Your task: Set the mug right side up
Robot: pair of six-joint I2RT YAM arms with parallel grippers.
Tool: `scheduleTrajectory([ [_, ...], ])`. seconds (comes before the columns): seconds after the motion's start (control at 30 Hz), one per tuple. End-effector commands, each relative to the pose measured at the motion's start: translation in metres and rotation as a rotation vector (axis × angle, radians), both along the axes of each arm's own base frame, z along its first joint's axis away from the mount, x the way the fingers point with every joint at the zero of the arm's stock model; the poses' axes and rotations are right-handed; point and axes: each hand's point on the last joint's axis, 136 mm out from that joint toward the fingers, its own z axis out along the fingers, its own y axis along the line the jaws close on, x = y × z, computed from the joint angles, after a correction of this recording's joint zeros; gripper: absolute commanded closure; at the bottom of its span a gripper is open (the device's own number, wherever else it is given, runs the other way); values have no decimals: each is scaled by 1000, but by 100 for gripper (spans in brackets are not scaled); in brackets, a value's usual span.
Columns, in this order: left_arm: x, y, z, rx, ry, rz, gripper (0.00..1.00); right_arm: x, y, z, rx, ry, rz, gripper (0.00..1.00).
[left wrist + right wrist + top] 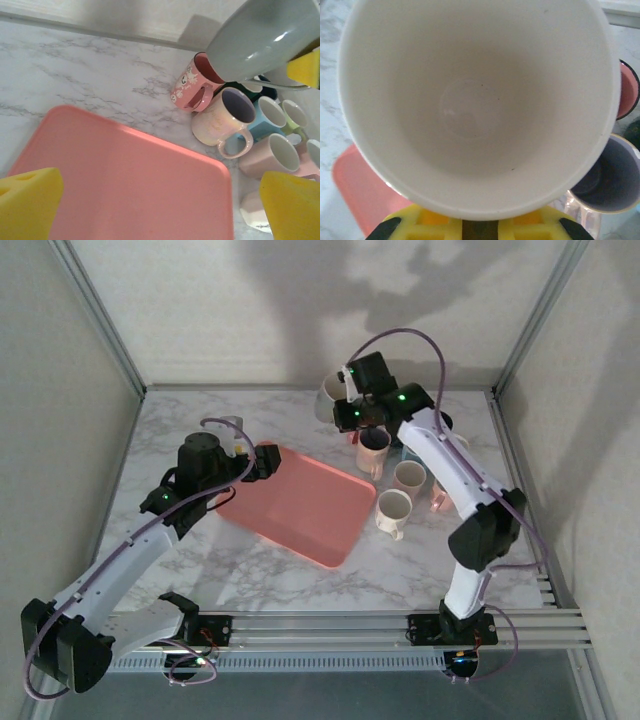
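Note:
The pale grey mug (331,398) hangs in the air above the back of the table, held by its rim in my right gripper (350,405), which is shut on it. The mug lies tilted, mouth toward the wrist camera, so its white inside (475,100) faces me with the yellow fingers (420,224) just below the rim. From the left wrist view its grey outside (270,40) shows at the upper right. My left gripper (262,460) hovers open over the pink tray's (125,185) left end, with nothing between its yellow pads (27,200).
Several upright mugs cluster right of the tray (300,505): a pink cartoon mug (192,85), an iridescent mug (225,120), a blue one (267,117) and pale pink ones (408,478). A white mug (393,512) stands nearest. The enclosure's walls border the marble table.

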Motion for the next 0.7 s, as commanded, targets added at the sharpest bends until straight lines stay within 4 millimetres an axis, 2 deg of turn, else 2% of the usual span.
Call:
scheduleTrajectory([
  [0.0, 5, 9, 16, 40, -48, 27, 0, 12, 0, 16, -77, -65, -40, 100],
  [0.2, 11, 14, 6, 84, -20, 46, 0, 35, 15, -14, -193, -21, -74, 100],
  [0.4, 12, 18, 3, 119, -15, 58, 0, 53, 22, -30, -216, -13, -127, 100],
  [0.67, 12, 23, -3, 146, -8, 67, 0, 66, 34, -60, -236, 7, -115, 100],
])
